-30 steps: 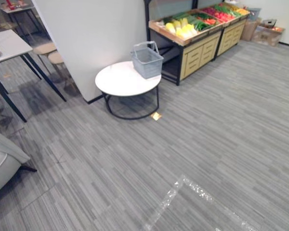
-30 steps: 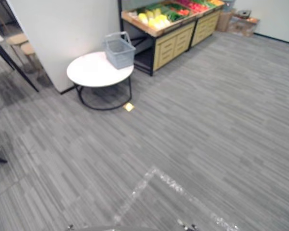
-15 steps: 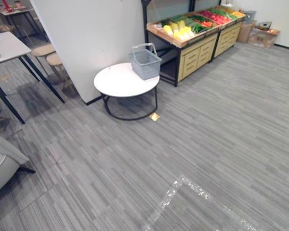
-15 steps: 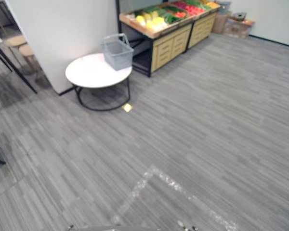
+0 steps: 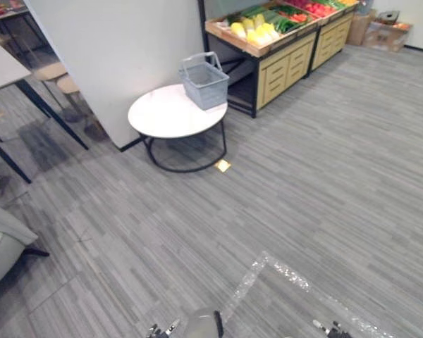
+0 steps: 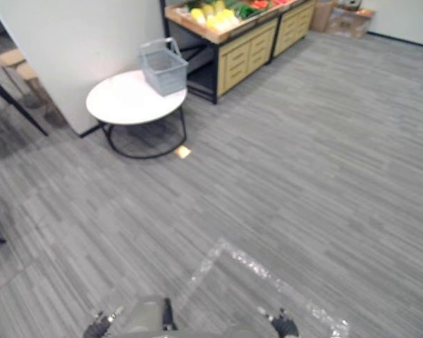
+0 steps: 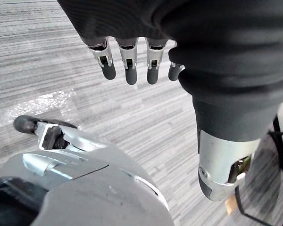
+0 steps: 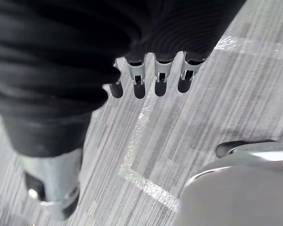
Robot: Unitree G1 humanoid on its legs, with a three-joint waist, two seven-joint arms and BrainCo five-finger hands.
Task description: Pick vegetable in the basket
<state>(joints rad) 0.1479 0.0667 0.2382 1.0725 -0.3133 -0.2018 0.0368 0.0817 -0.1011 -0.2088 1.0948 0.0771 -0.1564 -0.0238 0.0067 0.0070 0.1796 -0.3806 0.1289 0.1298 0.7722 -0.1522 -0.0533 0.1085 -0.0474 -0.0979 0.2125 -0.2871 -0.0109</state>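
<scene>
Vegetables [image 5: 252,29] lie heaped on the wooden stand [image 5: 287,65] far across the floor [image 5: 317,176] from me, yellow ones nearest, with green and red ones beyond. The grey basket [image 5: 204,83] sits apart from them on the round white tabletop [image 5: 162,116], close to the edge that faces the stand, its handle upright. From here it looks empty, though I cannot be sure. My left hand [image 7: 127,23] hangs over the floor with its fingers [image 7: 128,63] straight and relaxed, holding nothing, and my right hand [image 8: 160,28] is the same, fingers [image 8: 160,82] loose and empty. I judge the whole approach is ahead of me, and that is where the trouble lies. The tabletop stands between me and the near end of the stand, just beside the white partition [image 5: 120,49], so a careless line in could bump its rim or its dark frame and shove the basket off that edge. The raised handle could catch my fingers as I reach over it. The vegetables are piled loosely, so a clumsy grasp on one may send its neighbours rolling off the stand. From this far off I cannot judge their firmness or exact lie, so closing too early would likely miss.
</scene>
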